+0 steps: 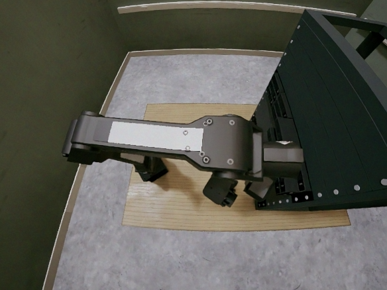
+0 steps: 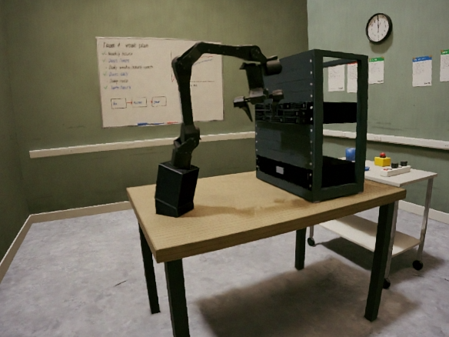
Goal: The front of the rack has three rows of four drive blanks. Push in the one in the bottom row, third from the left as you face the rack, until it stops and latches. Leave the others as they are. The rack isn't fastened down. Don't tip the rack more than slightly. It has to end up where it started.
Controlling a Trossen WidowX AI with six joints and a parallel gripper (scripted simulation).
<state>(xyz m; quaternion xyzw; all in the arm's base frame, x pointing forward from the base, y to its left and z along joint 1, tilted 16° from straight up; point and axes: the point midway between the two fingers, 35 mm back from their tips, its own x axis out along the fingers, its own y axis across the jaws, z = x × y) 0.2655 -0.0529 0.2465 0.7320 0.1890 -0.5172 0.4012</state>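
Note:
The dark rack (image 2: 307, 125) stands on the right part of the wooden table (image 2: 246, 211); it also shows in the overhead view (image 1: 331, 126). The band of drive blanks (image 2: 286, 112) runs across the middle of its front; single blanks are too small to tell apart. In the overhead view the blanks (image 1: 281, 106) are seen edge-on and partly hidden by my arm. My gripper (image 2: 259, 101) hangs downward, close in front of the rack's face at the height of the blanks, towards their left side. It is open and empty, and also shows in the overhead view (image 1: 240, 192).
My arm's base (image 2: 176, 188) stands on the table's left part. A white cart (image 2: 396, 177) with a button box and a blue cup stands behind the table to the right. Green walls close the room on the left and at the back.

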